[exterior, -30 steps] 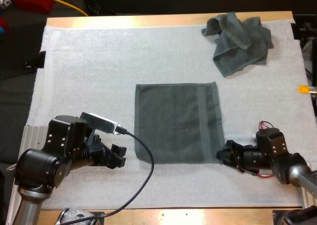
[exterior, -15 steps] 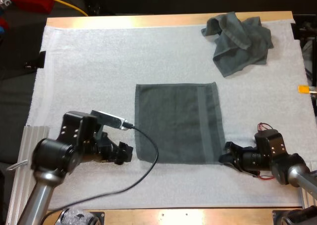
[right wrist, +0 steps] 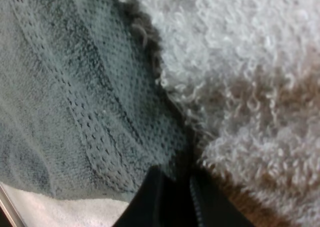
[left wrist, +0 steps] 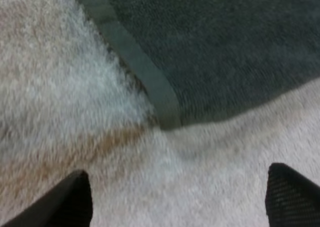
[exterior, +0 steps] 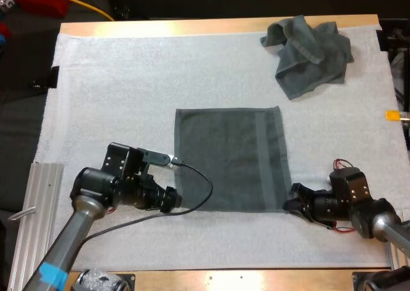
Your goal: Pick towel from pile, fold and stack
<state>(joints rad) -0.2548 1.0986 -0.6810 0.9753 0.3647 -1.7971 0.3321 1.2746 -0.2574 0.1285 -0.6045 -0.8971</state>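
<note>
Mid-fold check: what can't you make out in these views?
- Crumpled towel, high view: its folds hide whether it is one towel or several.
- Left end effector, high view: too small to show whether it touches the mat; left wrist view's edge cuts its fingers short.
- Flat towel, near corner, right wrist view: right end effector covers it, hiding how much cloth is pinched.

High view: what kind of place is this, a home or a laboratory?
Probably a robot test bench: two arms, left gripper and right gripper, at a wooden table with a white mat, one flat towel and one crumpled towel laid out.
</note>
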